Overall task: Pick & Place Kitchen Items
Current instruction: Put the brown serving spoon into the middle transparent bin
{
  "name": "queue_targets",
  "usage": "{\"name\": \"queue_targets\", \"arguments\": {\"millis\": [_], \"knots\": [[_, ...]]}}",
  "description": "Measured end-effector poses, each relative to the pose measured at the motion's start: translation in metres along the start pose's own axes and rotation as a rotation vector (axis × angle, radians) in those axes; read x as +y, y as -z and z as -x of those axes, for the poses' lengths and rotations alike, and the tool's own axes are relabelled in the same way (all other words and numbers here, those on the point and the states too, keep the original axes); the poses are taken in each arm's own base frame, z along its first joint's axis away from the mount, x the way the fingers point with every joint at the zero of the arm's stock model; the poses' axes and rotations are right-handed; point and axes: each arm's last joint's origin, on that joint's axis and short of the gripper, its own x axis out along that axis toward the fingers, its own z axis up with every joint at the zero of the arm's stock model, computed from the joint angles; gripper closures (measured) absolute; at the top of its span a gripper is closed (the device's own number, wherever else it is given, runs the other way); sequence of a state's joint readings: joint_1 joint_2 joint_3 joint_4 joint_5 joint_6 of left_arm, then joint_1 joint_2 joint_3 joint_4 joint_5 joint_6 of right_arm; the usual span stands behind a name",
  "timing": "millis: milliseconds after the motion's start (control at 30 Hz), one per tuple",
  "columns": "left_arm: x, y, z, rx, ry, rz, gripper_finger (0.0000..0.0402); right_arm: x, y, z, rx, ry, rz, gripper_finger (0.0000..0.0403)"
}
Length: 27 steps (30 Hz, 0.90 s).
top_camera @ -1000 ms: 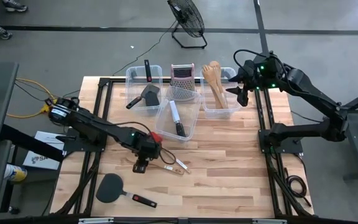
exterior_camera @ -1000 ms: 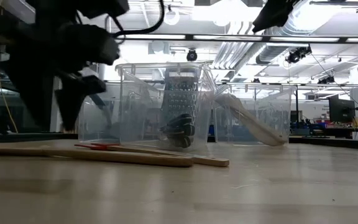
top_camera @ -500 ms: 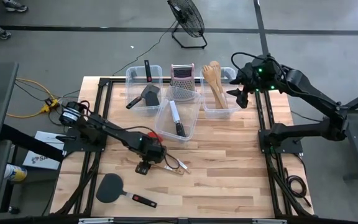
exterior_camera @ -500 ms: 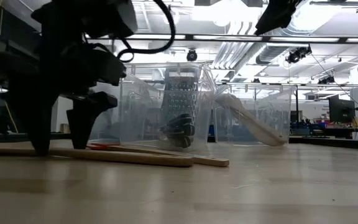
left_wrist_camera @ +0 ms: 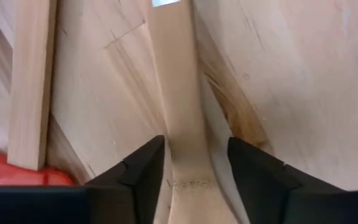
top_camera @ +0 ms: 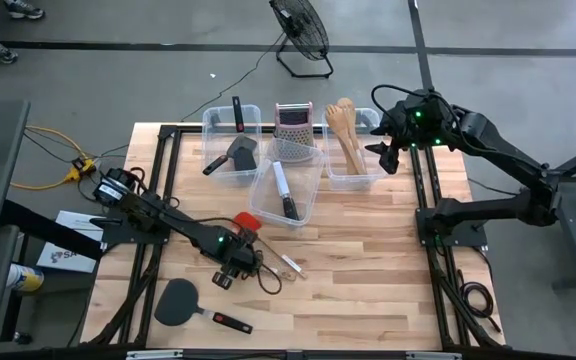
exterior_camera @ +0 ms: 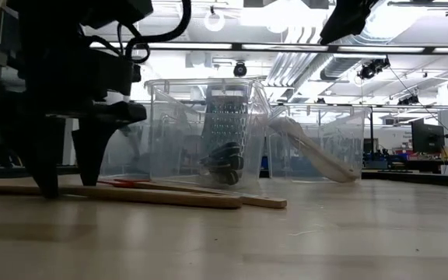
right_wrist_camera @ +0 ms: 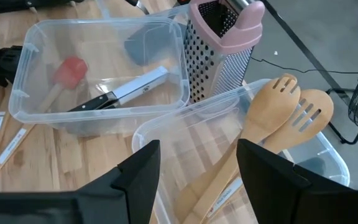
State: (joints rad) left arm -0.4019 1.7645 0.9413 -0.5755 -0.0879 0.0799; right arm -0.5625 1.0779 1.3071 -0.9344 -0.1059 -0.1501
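Likely lab: exposed ceiling ducts (exterior_camera: 411,35), monitor (exterior_camera: 426,136).

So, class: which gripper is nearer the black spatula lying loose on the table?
Left. The left gripper is down on the table just beside and above the black spatula. The right gripper hovers far across, beside the bin of wooden utensils.

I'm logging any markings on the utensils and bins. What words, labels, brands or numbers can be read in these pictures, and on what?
None can be read.
Wooden handle between the left gripper's fingers: a faint stamp, too blurred to read.
White strip labels on the wooden spoons' handles in the bin: too small to read.
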Motion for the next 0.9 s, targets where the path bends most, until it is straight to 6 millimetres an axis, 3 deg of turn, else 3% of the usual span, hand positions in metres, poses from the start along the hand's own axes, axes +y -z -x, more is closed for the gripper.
{"name": "queue_targets", "arguments": {"millis": [200,567,767,900], "knots": [[0.0000,0.0004,-0.0006,-0.002,0.031,0.093,0.0272,0.0000,0.0000,0.0000,0.000,0.000,0.011,0.0198],[-0.0011,-0.0004,-0.0008,-0.013,0.077,0.135,0.0281,0.0000,-0.0001,0.0000,-0.001,0.000,0.090,0.0198],[-0.0015,-0.0003,-0.0030,-0.003,0.087,0.161,0.0330,0.0000,-0.0001,0.0000,-0.001,-0.001,0.090,0.0198],[-0.0017,-0.0004,-0.0030,0.002,0.094,0.254,0.0330,0.0000,0.0000,0.0000,0.000,-0.001,0.090,0.0198]]}}
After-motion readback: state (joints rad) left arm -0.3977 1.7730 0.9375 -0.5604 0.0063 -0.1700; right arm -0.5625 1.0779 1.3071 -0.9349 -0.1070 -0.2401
